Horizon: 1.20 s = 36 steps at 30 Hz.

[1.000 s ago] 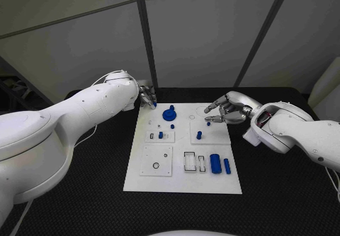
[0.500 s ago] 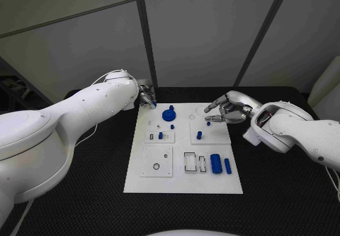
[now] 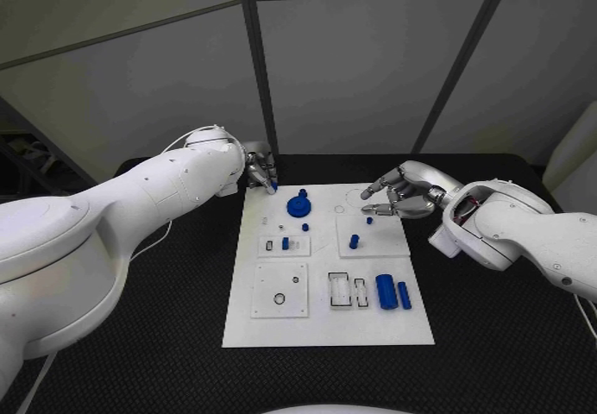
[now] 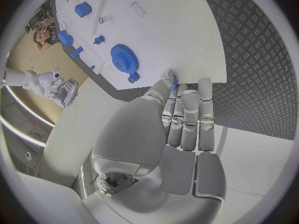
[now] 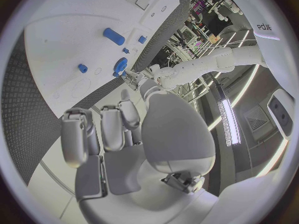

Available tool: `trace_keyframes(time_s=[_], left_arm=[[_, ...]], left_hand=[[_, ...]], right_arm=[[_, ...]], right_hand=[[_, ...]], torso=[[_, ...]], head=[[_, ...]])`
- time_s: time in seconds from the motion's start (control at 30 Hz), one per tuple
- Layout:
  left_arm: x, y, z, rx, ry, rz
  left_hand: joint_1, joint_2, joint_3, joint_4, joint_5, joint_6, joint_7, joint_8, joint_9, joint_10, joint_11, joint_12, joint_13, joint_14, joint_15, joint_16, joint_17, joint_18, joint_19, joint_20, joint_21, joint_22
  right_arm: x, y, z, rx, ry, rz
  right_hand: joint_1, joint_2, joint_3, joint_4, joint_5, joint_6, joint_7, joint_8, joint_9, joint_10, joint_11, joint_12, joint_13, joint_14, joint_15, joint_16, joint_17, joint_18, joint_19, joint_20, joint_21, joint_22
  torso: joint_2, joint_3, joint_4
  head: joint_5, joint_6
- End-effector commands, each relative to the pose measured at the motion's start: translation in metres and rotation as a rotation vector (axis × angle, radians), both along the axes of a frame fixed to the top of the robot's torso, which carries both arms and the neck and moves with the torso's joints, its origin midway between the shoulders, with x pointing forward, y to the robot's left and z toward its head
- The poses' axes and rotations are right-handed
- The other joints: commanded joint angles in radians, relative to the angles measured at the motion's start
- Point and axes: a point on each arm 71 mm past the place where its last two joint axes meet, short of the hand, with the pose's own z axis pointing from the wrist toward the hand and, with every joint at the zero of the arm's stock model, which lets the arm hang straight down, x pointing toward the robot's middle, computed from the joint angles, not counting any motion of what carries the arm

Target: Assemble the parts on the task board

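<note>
My left hand (image 3: 260, 169) sits at the task board's (image 3: 326, 319) far left corner, pinching a small blue part (image 4: 174, 79) at its fingertips. Right hand (image 3: 396, 194) hovers over the board's far right edge, fingers curled, holding nothing. Blue gear (image 3: 298, 206) lies near the left hand.

The task board (image 3: 326, 323) looks like smooth matt white plastic. The table (image 3: 498, 345) under it is black, rough, with a raised tread pattern. The blue gear (image 3: 298, 206) is matt plastic. Both arms have glossy white shells; the left hand (image 4: 181, 119) looks like brushed silver metal.
</note>
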Motion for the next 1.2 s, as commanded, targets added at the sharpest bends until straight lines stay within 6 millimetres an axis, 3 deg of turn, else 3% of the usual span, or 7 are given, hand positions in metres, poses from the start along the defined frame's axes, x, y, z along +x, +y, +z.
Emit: trace_keyframes(time_s=[0.03,0.43,0.87,1.2], left_arm=[[0.000,-0.004,0.004,-0.051,-0.035,-0.030],[0.001,-0.002,0.008,-0.068,-0.084,-0.026],[-0.002,0.005,0.014,-0.087,-0.065,-0.036],[-0.008,0.005,0.019,-0.106,-0.068,-0.056]], left_hand=[[0.003,-0.007,0.003,-0.009,0.004,0.015,-0.002,0.003,0.012,0.012,-0.001,0.001,-0.001,0.011,0.001,0.010,0.005,0.000,0.001,0.006,0.006,0.004],[-0.001,0.004,0.010,-0.016,0.004,0.036,-0.003,0.005,0.016,0.031,-0.005,0.003,0.001,0.021,-0.002,0.020,0.009,0.002,0.003,0.005,0.014,0.013],[-0.016,0.008,0.008,-0.040,0.004,0.137,-0.030,0.039,0.049,0.130,-0.045,0.052,0.039,0.076,-0.033,0.074,0.087,0.005,0.015,-0.019,0.030,0.033],[-0.025,0.011,0.015,-0.049,0.005,0.146,-0.036,0.039,0.062,0.147,-0.051,0.062,0.056,0.090,-0.040,0.088,0.105,0.004,0.020,-0.027,0.033,0.038]], right_arm=[[0.000,0.001,0.002,0.003,-0.010,0.001],[0.001,0.000,0.002,0.003,-0.010,0.000],[0.001,-0.002,0.002,0.001,-0.009,-0.005],[0.001,-0.005,0.001,-0.001,-0.009,-0.008]], right_hand=[[-0.003,0.007,0.000,0.008,0.004,0.006,0.002,0.003,0.001,0.001,-0.001,0.004,0.001,0.030,-0.002,-0.003,0.001,0.008,0.051,-0.004,-0.004,0.180],[-0.003,0.007,0.000,0.008,0.004,0.006,0.002,0.003,0.001,0.001,-0.001,0.004,0.001,0.030,-0.002,-0.003,0.001,0.008,0.051,-0.004,-0.004,0.180],[-0.002,0.007,0.001,0.008,0.004,0.007,0.002,0.003,0.002,0.001,-0.001,0.004,0.000,0.030,-0.002,-0.004,0.000,0.008,0.051,-0.004,-0.004,0.179],[-0.002,0.008,0.001,0.008,0.004,0.008,0.001,0.003,0.002,0.001,-0.001,0.004,0.000,0.030,-0.002,-0.004,0.000,0.008,0.051,-0.004,-0.004,0.179]], torso=[[0.001,-0.0008,0.0004],[0.001,-0.0010,-0.0013],[-0.001,-0.0008,0.0001],[-0.003,-0.0025,0.0036]], head=[[0.001,0.002],[0.004,0.004],[0.007,0.004],[0.008,0.006]])
